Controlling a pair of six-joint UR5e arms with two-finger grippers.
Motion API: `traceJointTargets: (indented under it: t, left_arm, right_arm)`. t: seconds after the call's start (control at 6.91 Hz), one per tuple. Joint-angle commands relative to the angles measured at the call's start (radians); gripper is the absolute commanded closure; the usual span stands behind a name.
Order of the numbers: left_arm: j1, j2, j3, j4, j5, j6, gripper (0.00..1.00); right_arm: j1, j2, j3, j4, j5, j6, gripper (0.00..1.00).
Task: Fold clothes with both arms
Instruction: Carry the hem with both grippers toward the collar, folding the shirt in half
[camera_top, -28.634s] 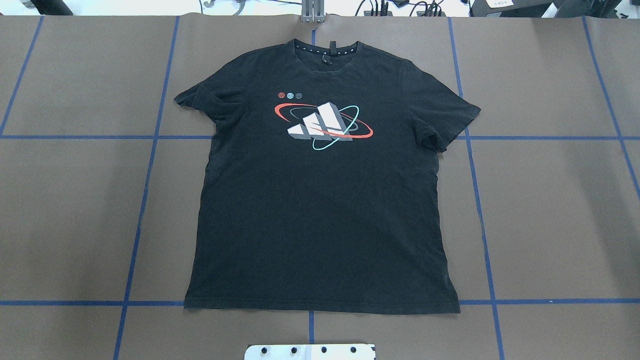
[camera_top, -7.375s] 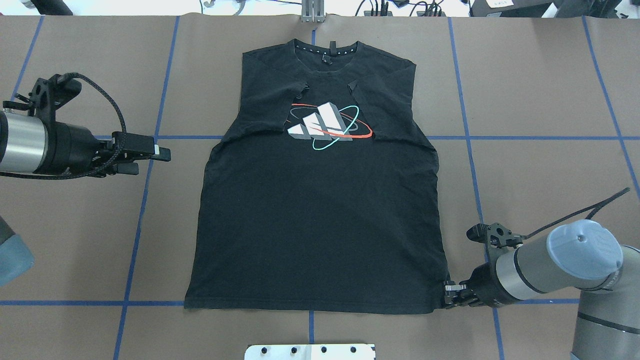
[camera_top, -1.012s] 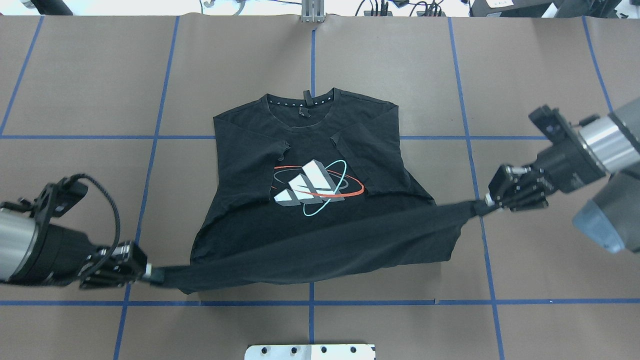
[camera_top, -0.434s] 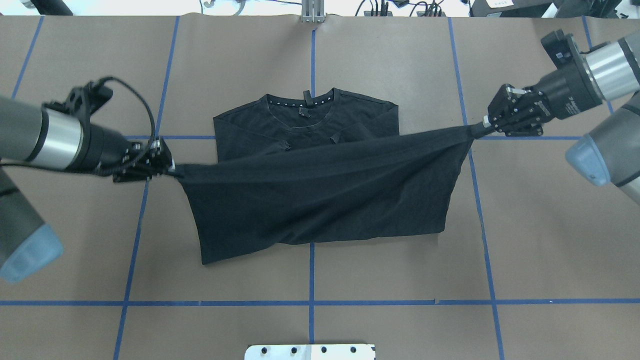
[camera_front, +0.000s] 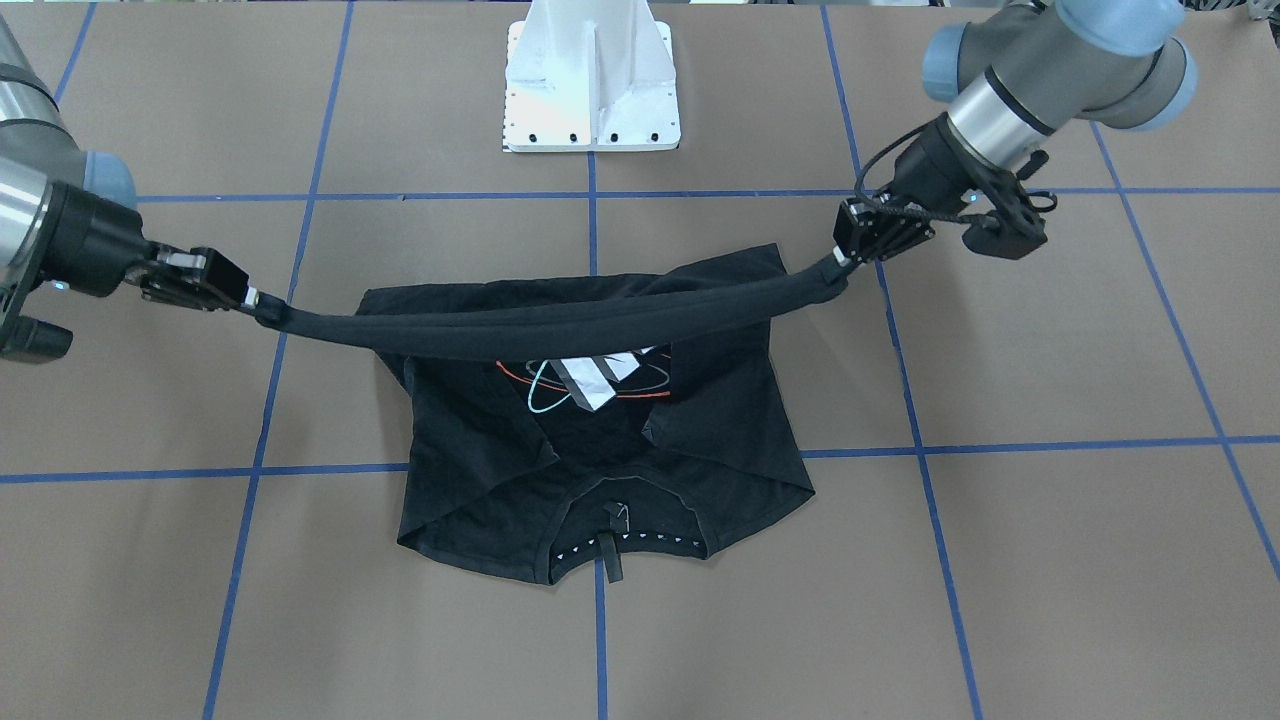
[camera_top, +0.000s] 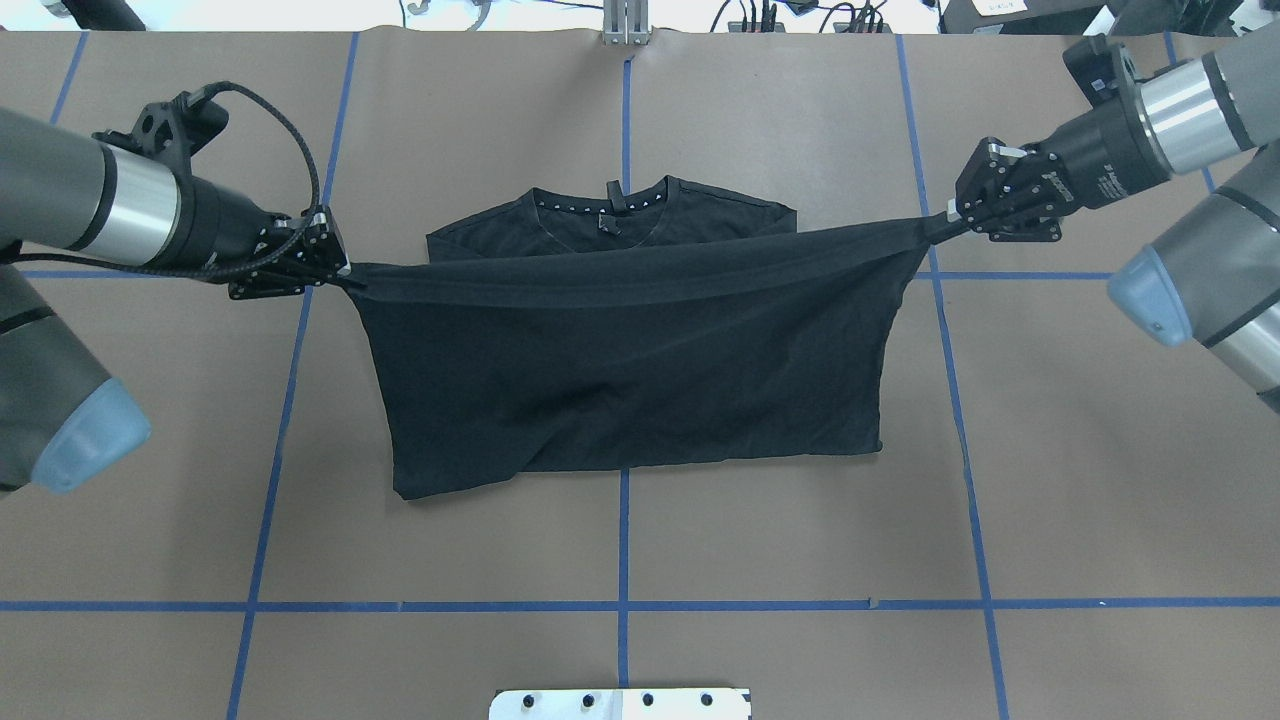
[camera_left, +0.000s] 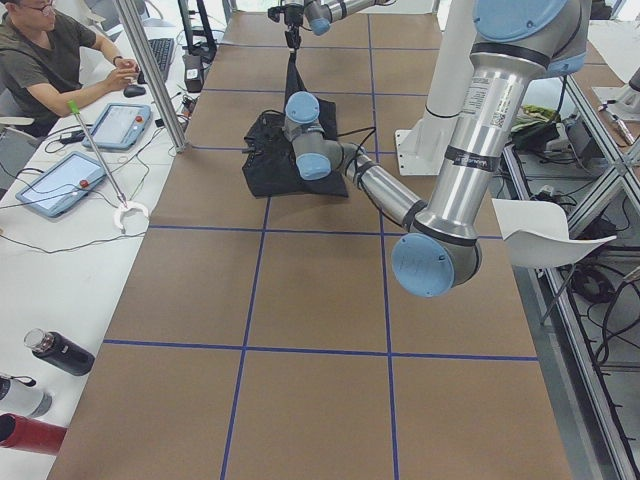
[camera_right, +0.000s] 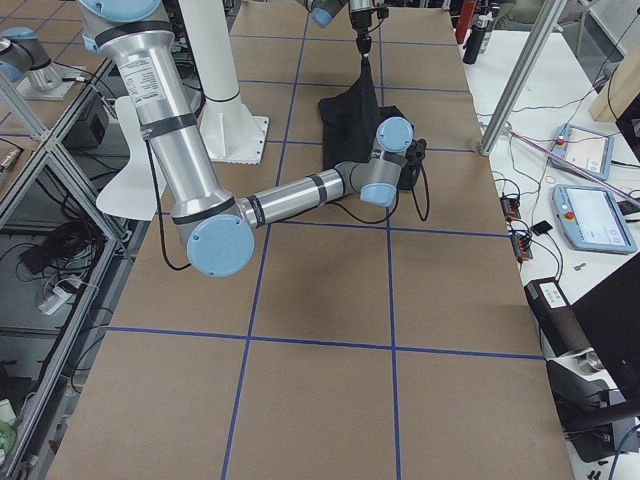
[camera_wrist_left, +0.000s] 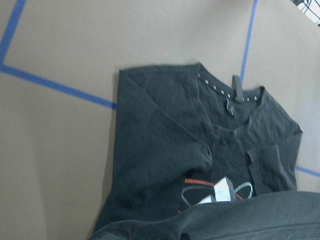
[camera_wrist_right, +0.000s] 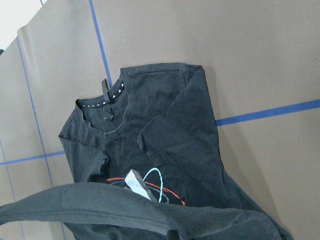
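You'll see the T-shirt (camera_top: 630, 380) at the middle of the counter (camera_top: 800, 560), its collar (camera_top: 612, 205) toward the edge far from the robot. The left end effector (camera_top: 343, 277) and right end effector (camera_top: 948, 220) each clamp a corner of the hem (camera_top: 640, 283), holding it raised with its long axis running side to side.

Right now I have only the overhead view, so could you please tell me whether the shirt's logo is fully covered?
Observer: Only partly. The front-facing view shows part of the logo below the lifted hem of the T-shirt.
Operator: Is that hem in the air?
Observer: Yes. The side views show cloth hanging down from it, held between the left hand and the right hand.
Operator: And the sleeves?
Observer: Both sleeves lie folded inward across the front.
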Motion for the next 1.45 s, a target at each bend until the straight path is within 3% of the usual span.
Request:
traceJointTargets:
  t: [0.0,0.43,0.72,0.87,1.3]
  left_arm:
    - [0.0,-0.07,0.131,-0.006,0.045,0.009,1.0]
    - [0.001,-0.105,0.282,-0.133,0.062,0.005,1.0]
    - [0.001,-0.158,0.382,-0.147,0.104,0.005,1.0]
    - [0.001,-0.161,0.444,-0.222,0.117,0.005,1.0]
    - [0.001,-0.182,0.457,-0.26,0.117,-0.002,1.0]
  right_arm:
    - [-0.015,0.041,-0.074,0.0,-0.087,-0.032,1.0]
    - [-0.058,0.112,-0.194,0.0,-0.207,-0.041,1.0]
    - [-0.07,0.114,-0.229,0.0,-0.265,-0.041,1.0]
    - [-0.076,0.118,-0.242,0.0,-0.282,-0.041,1.0]
    - [-0.081,0.134,-0.242,-0.003,-0.293,-0.035,1.0]
